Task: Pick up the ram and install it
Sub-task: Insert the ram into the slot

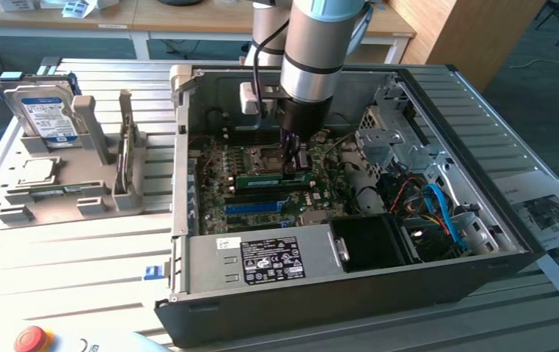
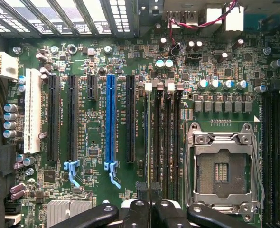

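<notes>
The gripper [image 1: 296,163] stood with its fingers drawn together, clamped on the ram [image 1: 265,178], deep inside the open computer case [image 1: 514,242]. In the exterior view the green stick stood on its long edge and ran out from the fingers toward nine o'clock, so the hold seemed to sit near one end rather than at the middle. The wrist view looked down past the gripper [image 2: 151,192] onto the black memory slots [image 2: 167,142], with the ram low over or at them; whether it was seated could not be told.

I judged the ram to be light, stiff and thin, yet fragile. It is best pinched across its flat faces near the upper edge, clear of the chips and the contact edge. An off-centre hold could let it tip under pressure.

On the motherboard [image 1: 250,202], the CPU socket [image 1: 265,155] lay at about eleven o'clock from the gripper and the blue slot [image 1: 255,207] at seven. The power supply [image 1: 260,258] sat at six o'clock. Well apart at nine o'clock, a hard drive [image 1: 45,110] stood on the surface [image 1: 64,257].
</notes>
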### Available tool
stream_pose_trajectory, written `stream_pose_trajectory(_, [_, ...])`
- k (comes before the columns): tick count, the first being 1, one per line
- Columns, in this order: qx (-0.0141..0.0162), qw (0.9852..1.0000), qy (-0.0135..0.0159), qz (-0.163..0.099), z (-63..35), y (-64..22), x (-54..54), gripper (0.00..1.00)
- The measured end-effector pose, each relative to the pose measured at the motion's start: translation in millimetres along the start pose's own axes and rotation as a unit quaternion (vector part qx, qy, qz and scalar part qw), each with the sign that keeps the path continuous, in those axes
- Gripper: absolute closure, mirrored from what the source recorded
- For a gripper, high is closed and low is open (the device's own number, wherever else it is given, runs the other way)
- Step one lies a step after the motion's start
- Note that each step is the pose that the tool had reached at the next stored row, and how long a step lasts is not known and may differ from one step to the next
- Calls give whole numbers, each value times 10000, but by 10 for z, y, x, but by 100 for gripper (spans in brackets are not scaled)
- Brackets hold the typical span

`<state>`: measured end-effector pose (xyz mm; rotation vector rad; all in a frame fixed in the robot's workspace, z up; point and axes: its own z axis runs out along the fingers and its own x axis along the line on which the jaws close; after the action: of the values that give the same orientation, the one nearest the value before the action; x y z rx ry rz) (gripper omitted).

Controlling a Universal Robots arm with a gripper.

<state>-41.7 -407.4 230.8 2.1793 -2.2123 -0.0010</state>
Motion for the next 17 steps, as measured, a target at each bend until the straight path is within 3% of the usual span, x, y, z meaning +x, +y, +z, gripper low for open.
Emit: stream_pose_trajectory(17, [0,10000,0,0,19,-1,-1,88])
